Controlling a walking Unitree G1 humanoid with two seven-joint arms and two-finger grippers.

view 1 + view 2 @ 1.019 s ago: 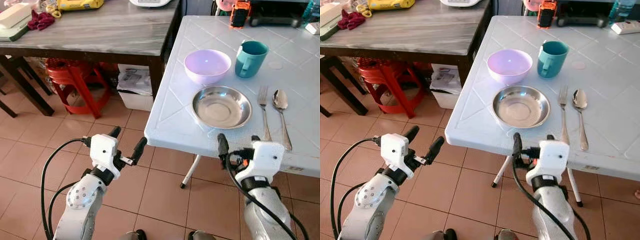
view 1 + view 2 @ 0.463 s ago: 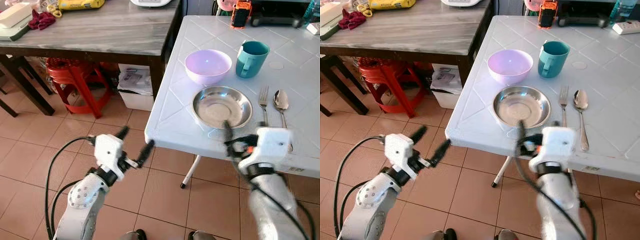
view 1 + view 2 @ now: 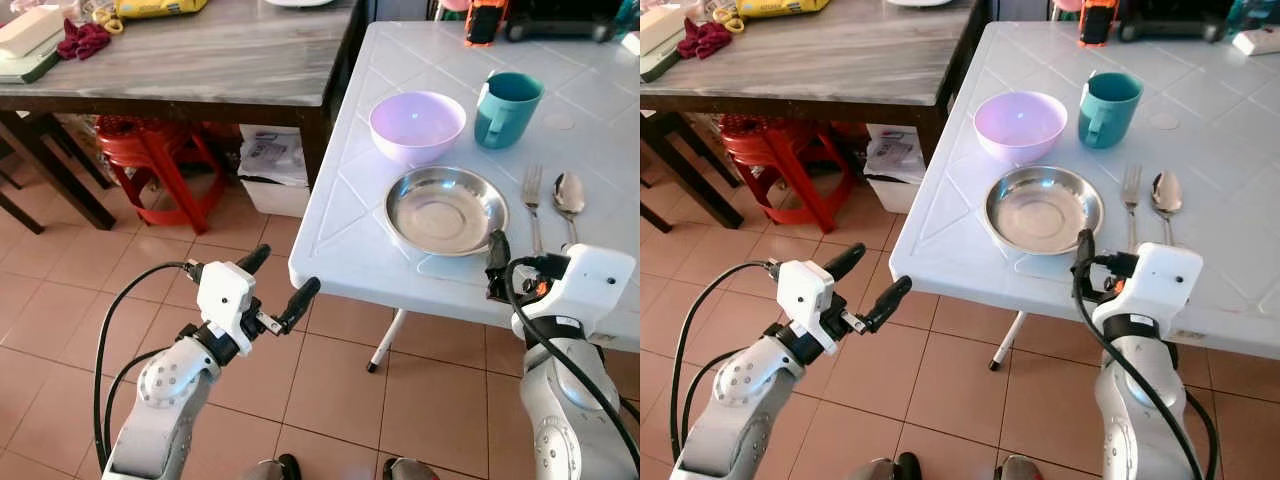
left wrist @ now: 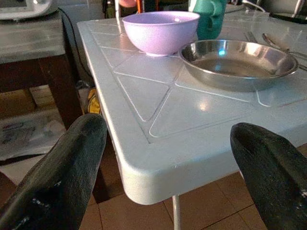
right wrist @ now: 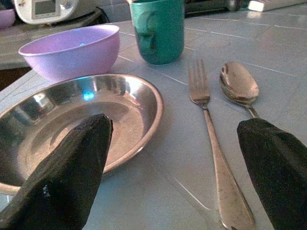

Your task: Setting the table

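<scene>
A dark wooden table [image 3: 200,55] holds a red cloth [image 3: 82,40], a yellow box [image 3: 160,8] and a pale case [image 3: 28,40], with a red stool [image 3: 150,160] and white bin [image 3: 272,175] beneath it.

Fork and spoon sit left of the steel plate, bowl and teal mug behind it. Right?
Not quite. The fork and spoon lie to the right of the steel plate, as the left eye view shows. The bowl and teal mug do stand behind it.
</scene>
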